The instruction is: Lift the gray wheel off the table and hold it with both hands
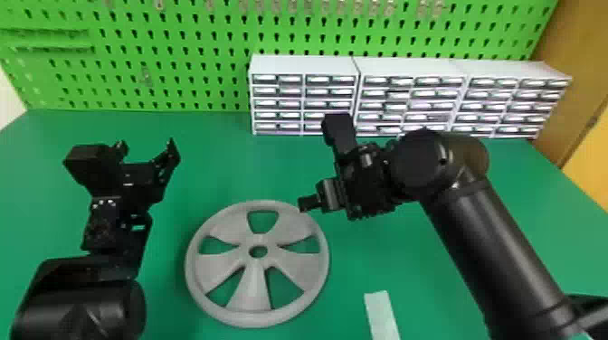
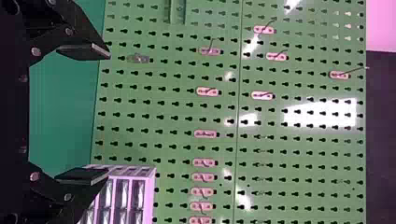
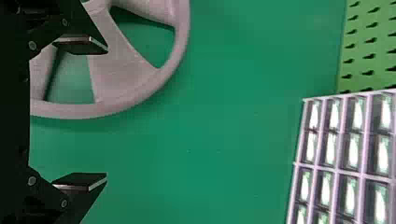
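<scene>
Lining up for the grasp seems the step in hand. The gray wheel point(image 1: 252, 289) lies flat on the table point(image 1: 217, 167), near and slightly left, round with no long axis, one spoke pointing near. The left gripper point(image 2: 109, 114), to its left, and right gripper point(image 3: 107, 113), by its far right rim, are wide open, empty; next, both should lower to opposite rims.

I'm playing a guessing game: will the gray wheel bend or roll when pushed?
The wheel is probably stiff, since its rim looks unbent. It likely won't roll, lying flat on the table. Big holes suggest it's fairly light.
</scene>
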Motion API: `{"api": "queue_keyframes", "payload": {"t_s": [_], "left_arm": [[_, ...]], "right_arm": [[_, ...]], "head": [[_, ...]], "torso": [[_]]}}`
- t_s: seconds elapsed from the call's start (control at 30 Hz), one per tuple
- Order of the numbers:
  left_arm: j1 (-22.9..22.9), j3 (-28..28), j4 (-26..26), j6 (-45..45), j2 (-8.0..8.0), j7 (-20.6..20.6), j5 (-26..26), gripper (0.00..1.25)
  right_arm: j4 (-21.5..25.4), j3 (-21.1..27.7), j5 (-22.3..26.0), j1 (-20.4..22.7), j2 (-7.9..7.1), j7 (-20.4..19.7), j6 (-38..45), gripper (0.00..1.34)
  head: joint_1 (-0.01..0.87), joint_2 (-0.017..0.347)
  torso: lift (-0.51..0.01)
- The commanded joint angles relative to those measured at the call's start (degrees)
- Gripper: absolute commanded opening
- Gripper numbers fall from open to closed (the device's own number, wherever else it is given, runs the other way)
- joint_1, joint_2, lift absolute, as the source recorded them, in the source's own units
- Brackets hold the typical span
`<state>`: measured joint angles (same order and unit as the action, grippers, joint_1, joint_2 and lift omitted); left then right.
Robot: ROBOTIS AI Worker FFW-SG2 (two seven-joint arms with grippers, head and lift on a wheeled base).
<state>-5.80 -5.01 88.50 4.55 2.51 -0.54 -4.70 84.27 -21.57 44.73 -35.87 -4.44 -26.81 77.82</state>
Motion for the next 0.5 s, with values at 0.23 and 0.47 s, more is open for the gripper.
{"api": "queue_keyframes", "payload": {"t_s": [0.23, 0.47], "left_arm": [[-0.17, 0.36, 0.00, 0.02, 0.12, 0.10, -0.05, 0.88], [-0.17, 0.36, 0.09, 0.02, 0.12, 0.10, -0.31, 0.88]], "right_arm": [[-6.83, -2.07, 1.15, -0.96, 0.92, 0.00, -1.00, 1.02], [-9.65, -3.30, 0.27, -0.96, 1.19, 0.00, -3.28, 1.02]], "head": [[0.711, 0.015], [0.711, 0.015]], "torso": [[-0.098], [-0.098]]}}
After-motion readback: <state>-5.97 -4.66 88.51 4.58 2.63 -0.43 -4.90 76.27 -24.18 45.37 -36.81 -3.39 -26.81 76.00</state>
